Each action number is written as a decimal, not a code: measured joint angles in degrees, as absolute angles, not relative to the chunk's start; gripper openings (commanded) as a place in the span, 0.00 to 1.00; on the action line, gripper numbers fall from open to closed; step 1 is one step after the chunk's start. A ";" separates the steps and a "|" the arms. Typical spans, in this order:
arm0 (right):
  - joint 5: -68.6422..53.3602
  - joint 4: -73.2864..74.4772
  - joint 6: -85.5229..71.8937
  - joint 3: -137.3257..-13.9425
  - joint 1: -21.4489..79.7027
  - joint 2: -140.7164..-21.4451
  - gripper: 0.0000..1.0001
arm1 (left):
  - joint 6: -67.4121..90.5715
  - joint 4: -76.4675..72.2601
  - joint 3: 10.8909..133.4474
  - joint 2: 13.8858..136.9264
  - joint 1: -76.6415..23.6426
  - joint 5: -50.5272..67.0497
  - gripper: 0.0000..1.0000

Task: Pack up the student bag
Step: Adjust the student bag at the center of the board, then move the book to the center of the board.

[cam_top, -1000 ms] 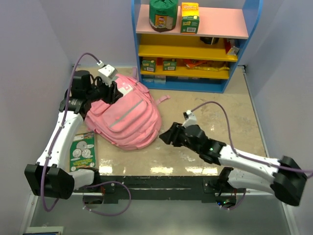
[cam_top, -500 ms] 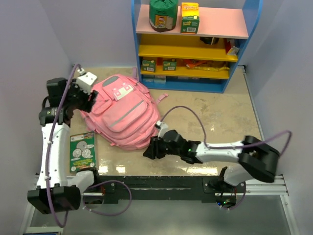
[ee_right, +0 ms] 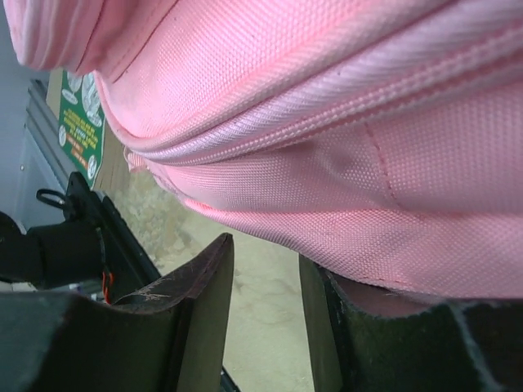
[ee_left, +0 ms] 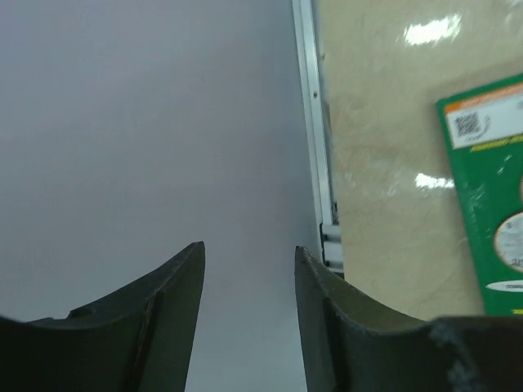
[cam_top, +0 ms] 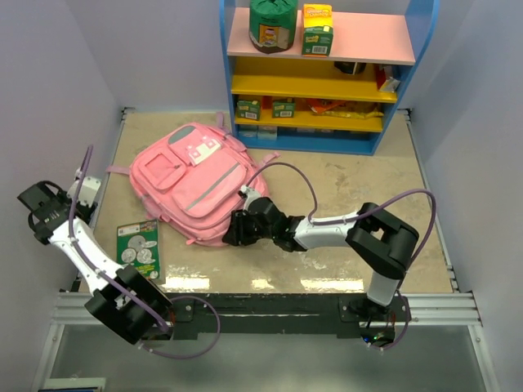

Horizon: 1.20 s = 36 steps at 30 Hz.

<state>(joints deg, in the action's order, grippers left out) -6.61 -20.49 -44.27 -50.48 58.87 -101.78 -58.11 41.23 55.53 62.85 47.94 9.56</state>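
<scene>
Top external shows student bag point(cam_top: 200, 186) pink, plump, grey-striped.

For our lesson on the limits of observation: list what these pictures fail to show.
Pink backpack contents: top view, its own fabric hides them.
Right gripper: right wrist view, whether it pinches fabric is unclear; the backpack fills the upper part of the frame.
Green booklet: left wrist view, cut off by the right edge; print blurred.

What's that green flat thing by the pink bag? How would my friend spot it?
Look at the beige table and find the pink student bag lying on it. Just left of the bag, toward the near edge, lies a flat green card. It's the only green thing on the tabletop, with round white pictures.
</scene>
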 measured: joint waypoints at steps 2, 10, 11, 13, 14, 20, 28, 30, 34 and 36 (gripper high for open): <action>-6.33 -20.23 -44.29 -50.78 57.71 -101.97 0.41 | -61.43 38.85 51.64 61.21 49.69 8.12 0.52; -4.56 -19.25 -43.86 -55.77 54.89 -105.78 0.40 | -69.65 32.67 37.06 58.50 50.26 7.09 0.52; -4.08 -18.72 -43.55 -57.28 54.68 -106.76 0.40 | -70.22 31.92 35.75 58.65 50.26 7.40 0.52; -3.66 -17.43 -43.11 -59.75 54.28 -108.33 0.40 | -71.66 30.15 33.10 58.67 50.24 8.36 0.53; -3.51 -16.99 -42.87 -60.97 54.02 -109.08 0.41 | -72.27 29.58 32.08 58.67 50.24 8.86 0.53; -2.48 -16.58 -42.02 -64.23 51.33 -110.48 0.53 | -77.73 27.18 26.50 58.81 50.24 14.48 0.56; -0.67 -14.79 -40.45 -63.57 48.88 -107.53 0.54 | -86.63 25.67 24.62 60.64 50.24 21.87 0.66; 0.23 -14.66 -40.42 -62.00 48.66 -105.21 0.54 | -89.47 26.55 24.86 60.93 50.24 24.38 0.68; 1.89 -15.09 -40.47 -57.87 48.29 -99.81 0.55 | -93.76 31.38 25.41 59.94 48.84 28.32 0.72; 2.35 -15.62 -40.51 -55.61 48.23 -97.67 0.55 | -94.56 34.87 25.39 57.74 45.76 29.41 0.73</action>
<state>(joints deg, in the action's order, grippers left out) 2.35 -15.62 -40.51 -55.61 48.23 -97.67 -94.56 34.87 25.39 57.74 45.76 29.41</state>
